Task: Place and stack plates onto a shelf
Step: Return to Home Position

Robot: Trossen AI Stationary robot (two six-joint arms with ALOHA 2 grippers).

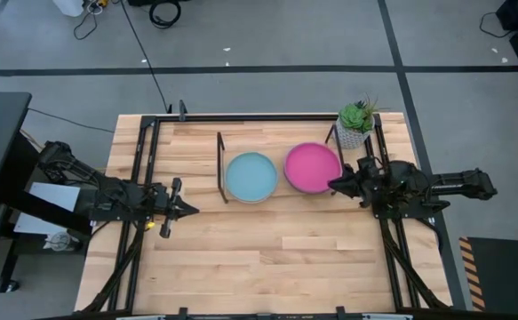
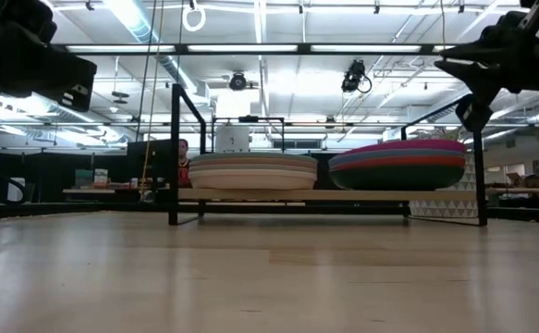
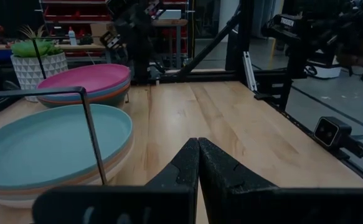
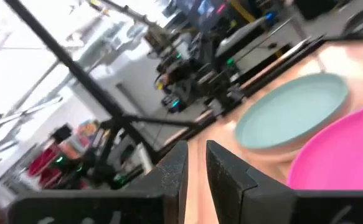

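Light-blue-topped plate stack (image 1: 251,176) and magenta-topped plate stack (image 1: 312,166) rest on the light-wood shelf (image 2: 297,195).
My left claw (image 1: 186,210), clenched, is at the shelf's eight o'clock; my right claw (image 1: 333,185), slightly parted, at four.

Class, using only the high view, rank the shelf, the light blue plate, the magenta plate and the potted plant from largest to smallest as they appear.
1. shelf, widest, spanning both stacks.
2. light blue plate and magenta plate: they look alike, a tie.
3. potted plant, smallest.
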